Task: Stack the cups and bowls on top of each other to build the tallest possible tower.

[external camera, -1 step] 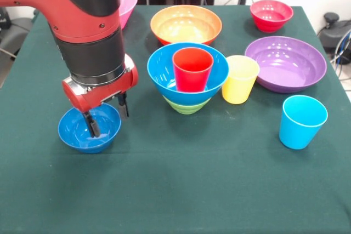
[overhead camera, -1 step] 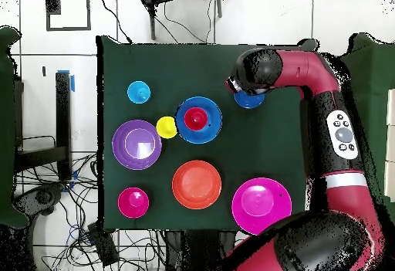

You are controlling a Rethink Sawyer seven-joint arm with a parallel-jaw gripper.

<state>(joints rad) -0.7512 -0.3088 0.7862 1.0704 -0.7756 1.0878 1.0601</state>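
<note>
My gripper [external camera, -1 step: 107, 116] is open and low over the small blue bowl [external camera, -1 step: 82, 143] at the left. One finger [external camera, -1 step: 91, 125] hovers above the bowl and the other [external camera, -1 step: 124, 106] stands at its far right rim. In the overhead view the arm covers most of this bowl [overhead camera, -1 step: 250, 99]. The tower stands mid-table: a green bowl [external camera, -1 step: 186, 107] at the bottom, the large blue bowl [external camera, -1 step: 162, 78] on it, and the red cup [external camera, -1 step: 192, 69] upright inside. The yellow cup [external camera, -1 step: 239, 79] stands just right of the tower. The sky-blue cup [external camera, -1 step: 301, 121] stands alone toward the near right.
The purple bowl [external camera, -1 step: 285, 83] sits at the right. The small red bowl [external camera, -1 step: 271, 23] is at the far right and the orange bowl [external camera, -1 step: 186, 38] behind the tower. The pink bowl [external camera, -1 step: 129, 1] sits at the far left, partly behind the arm.
</note>
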